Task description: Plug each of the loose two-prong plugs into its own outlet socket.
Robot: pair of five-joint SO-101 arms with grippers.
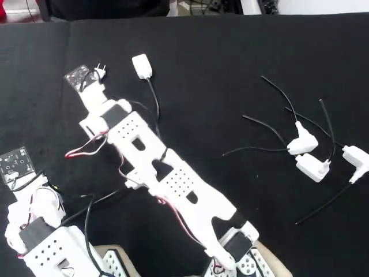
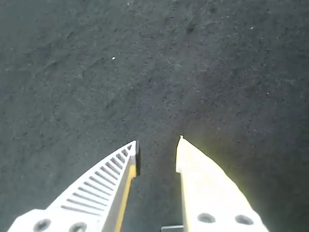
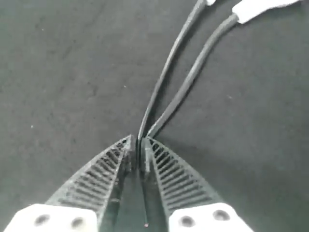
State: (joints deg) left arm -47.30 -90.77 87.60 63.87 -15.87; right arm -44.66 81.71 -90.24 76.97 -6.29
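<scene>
Two thin black cables (image 3: pixel 196 72) pinched between jaws of right gripper (image 3: pixel 139 143), running ahead to white plastic plug (image 3: pixel 256 7). Left gripper (image 2: pixel 157 150) jaws over black cloth table (image 2: pixel 145 72). Other white plastic plugs (image 1: pixel 301 142) well apart from both.

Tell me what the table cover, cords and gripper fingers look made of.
Table cover: black cloth, probably felt; matte, speckled with lint.
Cords: black rubber or vinyl sheath; smooth, faint sheen, bending freely.
Gripper fingers: white hard plastic, likely printed; ribbed cut-outs, matte faces.

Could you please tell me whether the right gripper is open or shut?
Shut: in its wrist view, the right gripper pinches two black cables between its closed tips.
</scene>
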